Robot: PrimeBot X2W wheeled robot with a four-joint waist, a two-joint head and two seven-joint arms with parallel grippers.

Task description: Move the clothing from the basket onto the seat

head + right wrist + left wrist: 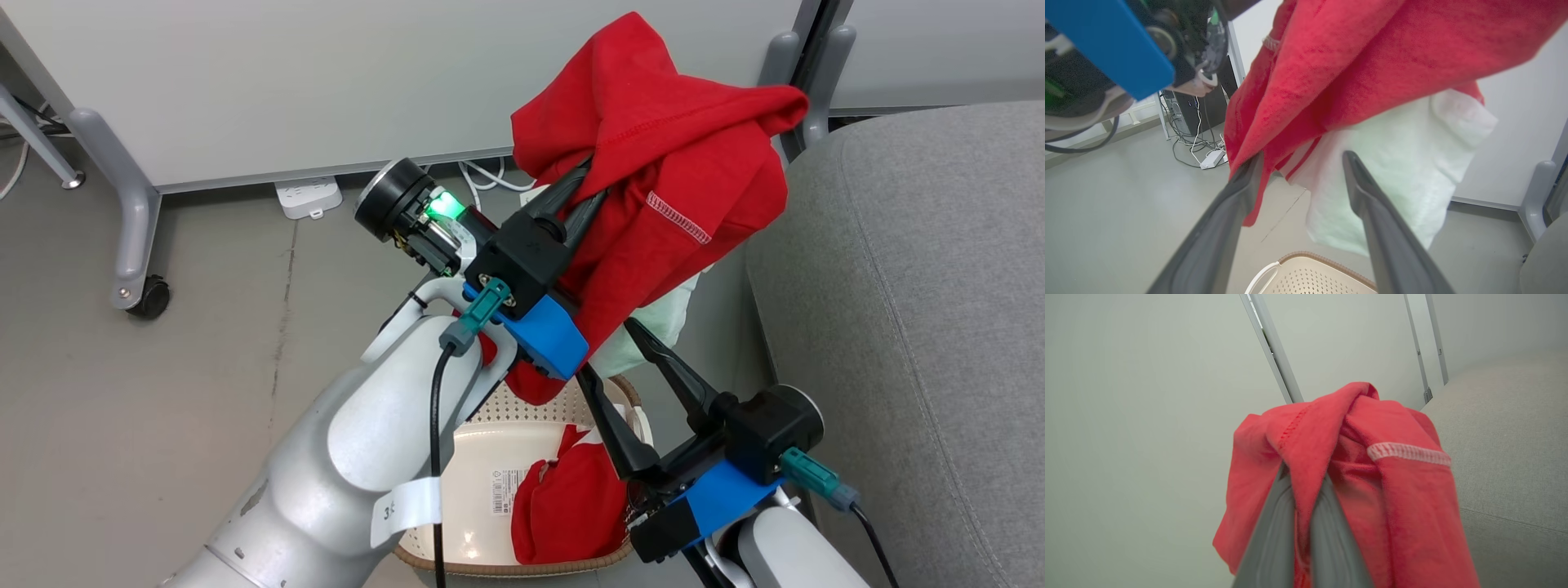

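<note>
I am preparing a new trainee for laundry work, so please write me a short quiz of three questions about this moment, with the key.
1. True or false: the left gripper is shut on a red garment held above the basket.
2. The right gripper is: A) shut on that garment; B) open; C) gripping the basket's rim.
3. How many garments lie in the basket?
Key: 1 true; 2 B; 3 one, the second red garment.
</note>
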